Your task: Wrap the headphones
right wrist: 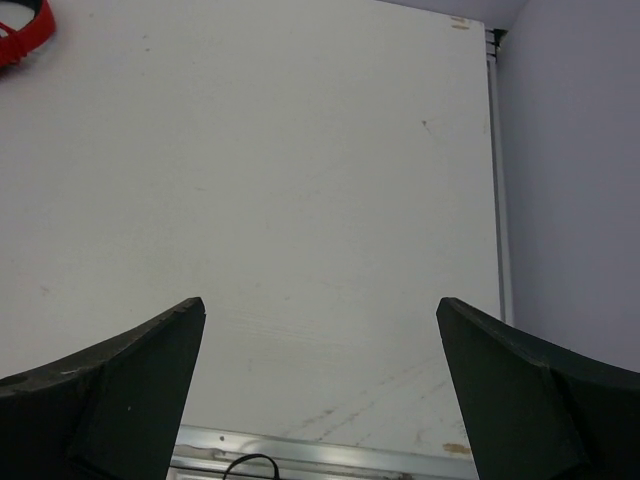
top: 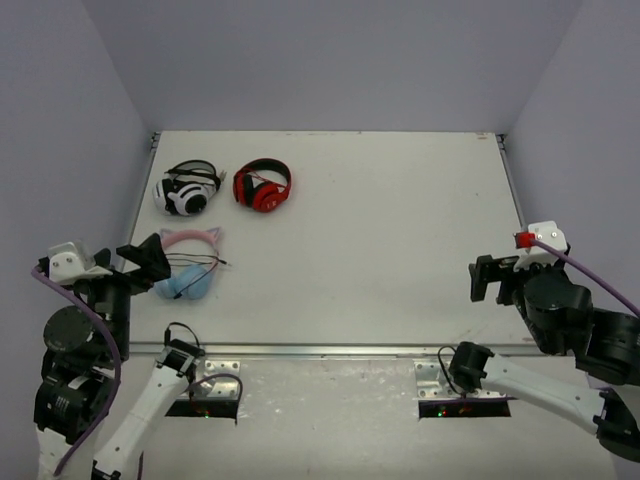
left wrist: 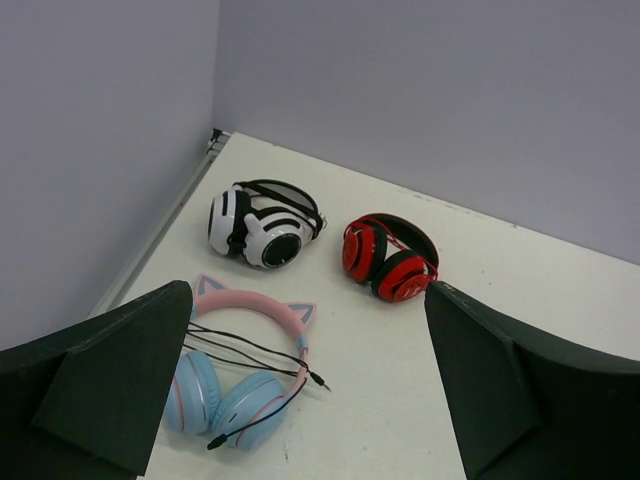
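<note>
The headphones [top: 190, 262] lie flat at the table's near left: pink cat-eared headband, light blue ear cups, thin black cable [top: 200, 262] loose across them. In the left wrist view the headphones [left wrist: 235, 385] sit low left, the cable [left wrist: 250, 352] looped over the band, its plug on the table. My left gripper [top: 150, 258] is open and empty, raised just left of them; in its own view the left gripper [left wrist: 310, 310] has the jaws wide apart. My right gripper [top: 487, 278] is open and empty at the near right, far from them; the right gripper [right wrist: 320, 320] shows only bare table between its fingers.
White-and-black headphones [top: 186, 188] and red-and-black headphones [top: 262, 185] lie at the far left, both also in the left wrist view [left wrist: 262, 222] [left wrist: 390, 257]. Grey walls enclose the table. A metal rail [top: 330, 350] runs along the near edge.
</note>
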`<state>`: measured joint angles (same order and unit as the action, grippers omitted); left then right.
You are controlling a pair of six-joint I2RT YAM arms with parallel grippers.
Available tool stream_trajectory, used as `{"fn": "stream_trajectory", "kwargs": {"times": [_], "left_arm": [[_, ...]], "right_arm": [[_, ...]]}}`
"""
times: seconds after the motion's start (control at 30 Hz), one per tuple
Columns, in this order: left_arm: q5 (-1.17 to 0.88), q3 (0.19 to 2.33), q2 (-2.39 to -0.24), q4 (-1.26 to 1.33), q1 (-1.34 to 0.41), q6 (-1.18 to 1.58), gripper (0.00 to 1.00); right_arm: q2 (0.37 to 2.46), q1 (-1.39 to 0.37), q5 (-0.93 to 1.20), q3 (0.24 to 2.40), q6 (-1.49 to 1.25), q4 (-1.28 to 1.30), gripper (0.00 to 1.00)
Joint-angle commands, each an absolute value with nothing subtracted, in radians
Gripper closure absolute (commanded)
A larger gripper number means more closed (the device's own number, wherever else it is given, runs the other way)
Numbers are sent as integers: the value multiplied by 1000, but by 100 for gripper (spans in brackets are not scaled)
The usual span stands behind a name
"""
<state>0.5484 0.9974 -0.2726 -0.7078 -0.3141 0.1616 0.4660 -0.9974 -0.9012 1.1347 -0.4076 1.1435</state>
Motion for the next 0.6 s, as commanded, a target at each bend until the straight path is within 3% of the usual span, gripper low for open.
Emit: {"fn": "stream_trajectory", "kwargs": {"times": [0.0,0.57], "left_arm": [[531,976,-233,-713,-325,150,0],[548,959,-216,-723,-325,158,0]], "right_arm": [[447,-999,-971,1134,-448,1232,1],[448,-999,-994,1132,-492,1270,1]]}}
